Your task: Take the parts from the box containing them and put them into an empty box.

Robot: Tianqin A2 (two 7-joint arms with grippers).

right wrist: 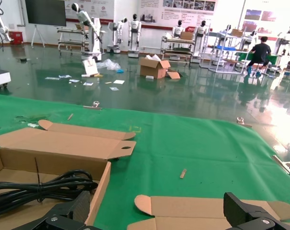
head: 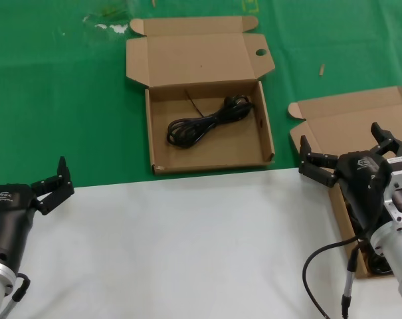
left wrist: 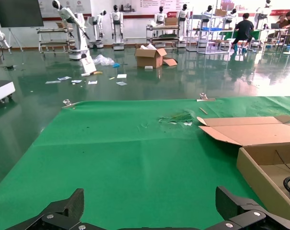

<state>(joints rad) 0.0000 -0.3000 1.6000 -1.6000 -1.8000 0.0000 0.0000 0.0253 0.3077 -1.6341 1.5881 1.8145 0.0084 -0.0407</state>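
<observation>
The right gripper (head: 347, 154) hangs near the right edge of the tabletop with its fingers spread apart and nothing between them, over a box. That box lies at the right edge, lid folded back toward the far side; most of its tray is hidden under the arm, so its contents cannot be made out.

The left gripper (head: 52, 184) sits by the near left corner, over the boundary of the white sheet (head: 181, 246) and the green cloth (head: 61, 100), jaws likewise apart and holding nothing.

Toward the middle of the far edge lies the second box (head: 207, 129), its lid open with a round hole in one side flap. It is not bare: one coiled black cord (head: 207, 121) rests inside it, running diagonally across the floor.
</observation>
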